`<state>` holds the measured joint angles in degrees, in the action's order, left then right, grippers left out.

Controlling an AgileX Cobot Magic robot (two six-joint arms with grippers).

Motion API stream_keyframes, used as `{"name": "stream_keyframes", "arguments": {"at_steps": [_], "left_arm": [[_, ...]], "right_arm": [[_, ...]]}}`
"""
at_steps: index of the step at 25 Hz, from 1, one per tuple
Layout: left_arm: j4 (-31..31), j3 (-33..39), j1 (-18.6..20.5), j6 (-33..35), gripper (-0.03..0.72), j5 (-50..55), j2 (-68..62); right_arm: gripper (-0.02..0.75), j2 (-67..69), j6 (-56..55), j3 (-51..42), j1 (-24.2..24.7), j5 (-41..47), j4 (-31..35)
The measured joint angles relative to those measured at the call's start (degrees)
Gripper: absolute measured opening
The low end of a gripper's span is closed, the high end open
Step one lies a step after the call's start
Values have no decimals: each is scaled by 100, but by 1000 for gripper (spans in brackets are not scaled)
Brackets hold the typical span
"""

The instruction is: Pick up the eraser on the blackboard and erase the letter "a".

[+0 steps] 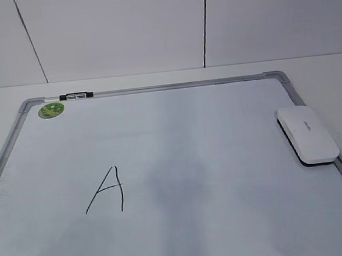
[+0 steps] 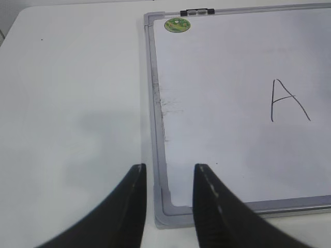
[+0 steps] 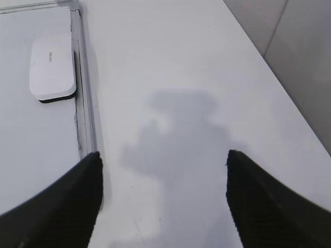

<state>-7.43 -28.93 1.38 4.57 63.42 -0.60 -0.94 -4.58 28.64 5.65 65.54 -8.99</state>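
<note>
The blackboard (image 1: 220, 129) is a white board with a silver-grey frame, lying flat on the table. The white eraser (image 1: 307, 133) lies on its right edge, partly over the frame, and also shows in the right wrist view (image 3: 51, 67). Only a tall capital "A" (image 1: 107, 191) is written on the board; no lowercase letter "a" shows in any view. A faint grey smudge (image 1: 177, 185) lies right of the "A". My left gripper (image 2: 169, 173) is open and empty above the board's corner (image 2: 173, 214). My right gripper (image 3: 163, 160) is wide open and empty over bare table, right of the frame (image 3: 85, 103). Neither gripper shows in the exterior view.
A round green sticker (image 1: 51, 109) sits at the board's far left corner, next to a black and clear clip (image 1: 76, 96) on the top frame. White table (image 3: 181, 77) surrounds the board. A panelled wall (image 1: 118, 29) stands behind.
</note>
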Motion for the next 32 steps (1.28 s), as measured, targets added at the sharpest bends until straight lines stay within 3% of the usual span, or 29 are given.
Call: {"name": "stream_keyframes", "arguments": {"at_steps": [10,32], "left_arm": [[0,0,0,0,235,0,0],[0,0,0,0,235,0,0]], "right_arm": [[593,0,0,0,-549,0,0],[593,0,0,0,-562,0,0]]}}
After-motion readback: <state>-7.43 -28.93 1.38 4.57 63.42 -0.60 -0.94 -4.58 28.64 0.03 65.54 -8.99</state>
